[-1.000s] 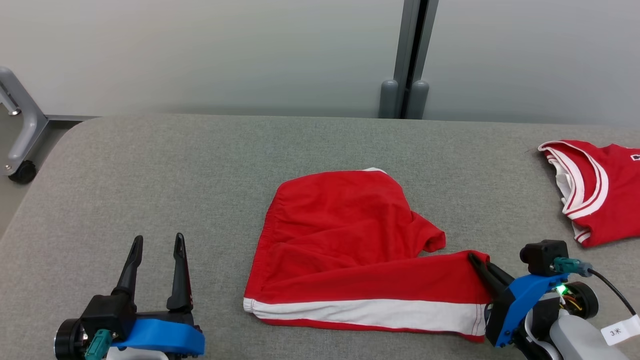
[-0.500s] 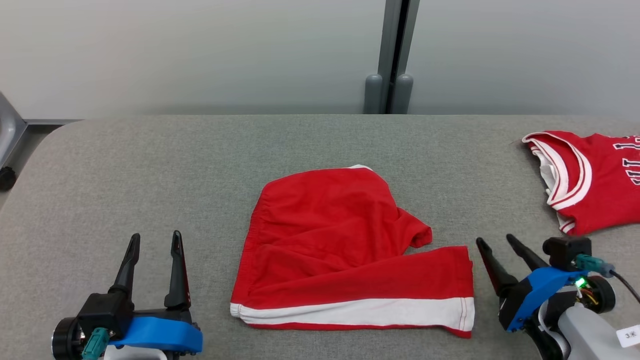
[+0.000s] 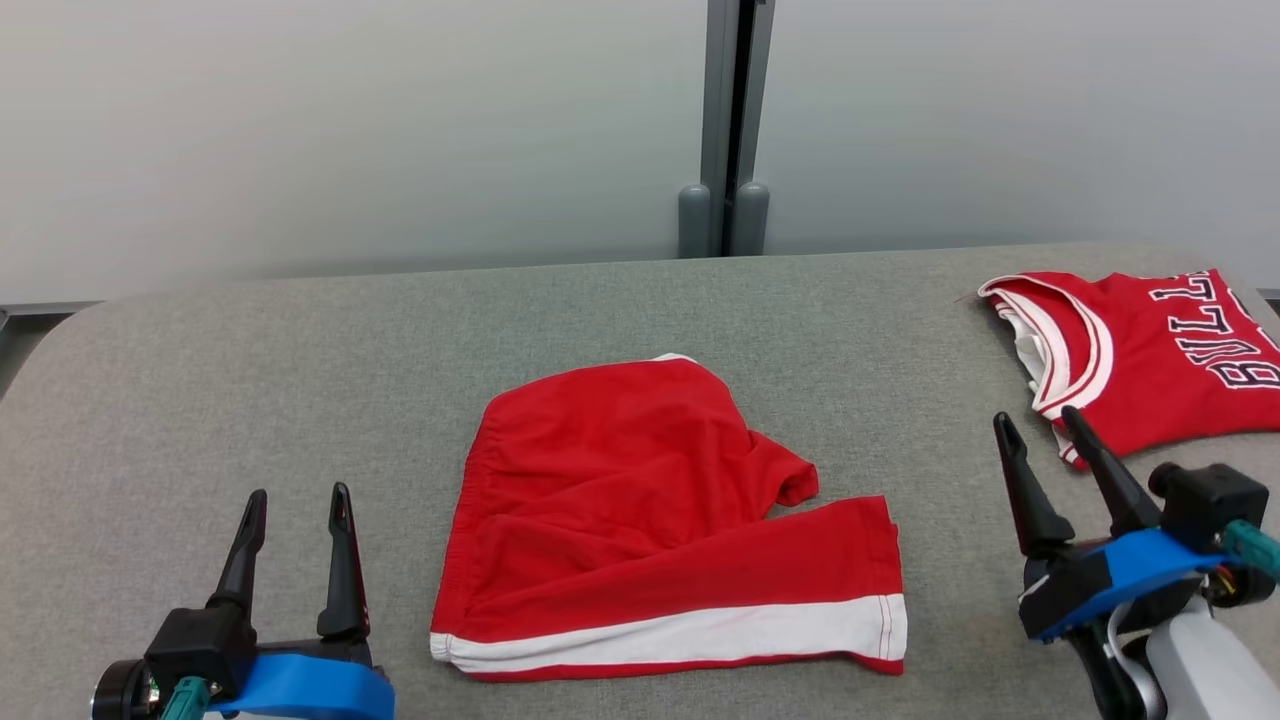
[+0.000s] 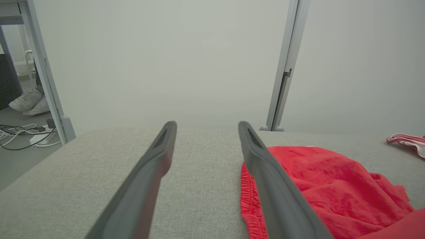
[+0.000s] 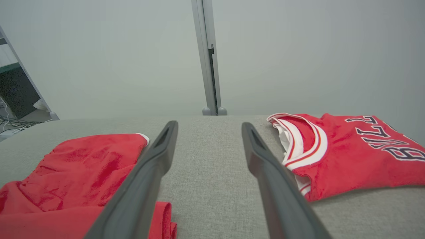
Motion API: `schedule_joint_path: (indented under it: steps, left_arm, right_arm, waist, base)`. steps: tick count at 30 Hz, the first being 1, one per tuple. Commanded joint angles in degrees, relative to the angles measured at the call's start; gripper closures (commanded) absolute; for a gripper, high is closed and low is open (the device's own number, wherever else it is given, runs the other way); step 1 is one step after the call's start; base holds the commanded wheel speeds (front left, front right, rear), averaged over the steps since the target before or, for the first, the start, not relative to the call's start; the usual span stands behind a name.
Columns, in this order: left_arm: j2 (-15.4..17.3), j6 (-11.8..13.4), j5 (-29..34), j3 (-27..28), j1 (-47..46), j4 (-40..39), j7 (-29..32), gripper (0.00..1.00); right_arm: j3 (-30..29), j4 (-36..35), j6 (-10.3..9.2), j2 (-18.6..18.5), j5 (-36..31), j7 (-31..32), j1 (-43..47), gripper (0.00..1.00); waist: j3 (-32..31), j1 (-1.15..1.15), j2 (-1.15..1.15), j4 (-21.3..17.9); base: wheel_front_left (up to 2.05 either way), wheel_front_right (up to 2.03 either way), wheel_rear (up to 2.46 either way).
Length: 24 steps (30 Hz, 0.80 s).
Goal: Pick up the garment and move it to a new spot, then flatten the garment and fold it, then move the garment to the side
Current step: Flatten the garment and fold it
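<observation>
The garment, a pair of red shorts (image 3: 640,520) with a white stripe along the near hem, lies partly folded in the middle of the grey table (image 3: 300,380). One leg stretches toward the right. My left gripper (image 3: 299,493) stands open to the left of the shorts, nothing between its fingers. My right gripper (image 3: 1037,417) is open too, off to the right of the shorts and clear of them. The left wrist view has the shorts (image 4: 315,179) just right of the left gripper (image 4: 207,125). In the right wrist view the shorts (image 5: 83,162) lie left of the right gripper (image 5: 210,124).
A red jersey (image 3: 1140,350) with white trim and dark lettering lies at the table's far right, just beyond my right gripper; the same jersey (image 5: 348,156) sits right of the fingers in the right wrist view. A grey partition wall with a post (image 3: 722,120) stands behind the table.
My right gripper let go of the shorts' right leg corner, opened and drew back to the right. The head camera turned right, shifting the whole picture left. The left gripper stayed open.
</observation>
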Motion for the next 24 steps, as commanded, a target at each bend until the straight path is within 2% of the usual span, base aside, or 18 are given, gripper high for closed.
schedule_joint_path:
  steps: [1, 13, 24]
  left_arm:
    - [0.0, 0.1, 0.3, 0.2, 0.8, -0.1, -0.3, 0.00]
    - [0.0, 0.0, 1.4, 1.2, 1.8, 0.3, -0.3, 0.00]
    - [0.0, 0.5, 1.9, 1.4, 2.3, 1.1, -0.3, 0.00]
  right_arm:
    - [-1.8, -3.3, 0.01, 1.7, -2.2, -0.2, 2.8, 0.00]
    - [-7.9, -13.5, 0.01, 9.6, -9.2, 0.5, 13.7, 0.00]
    - [-11.1, -21.9, 0.01, 13.1, -13.9, 5.0, 20.1, 0.00]
  waist:
    - [-0.6, 0.00, 0.00, -0.4]
    - [-1.9, 0.00, 0.00, -0.2]
    - [-2.7, 0.00, 0.00, -0.1]
  base:
    - [0.00, 0.00, 0.00]
    - [0.00, 0.00, 0.00]
    - [0.00, 0.00, 0.00]
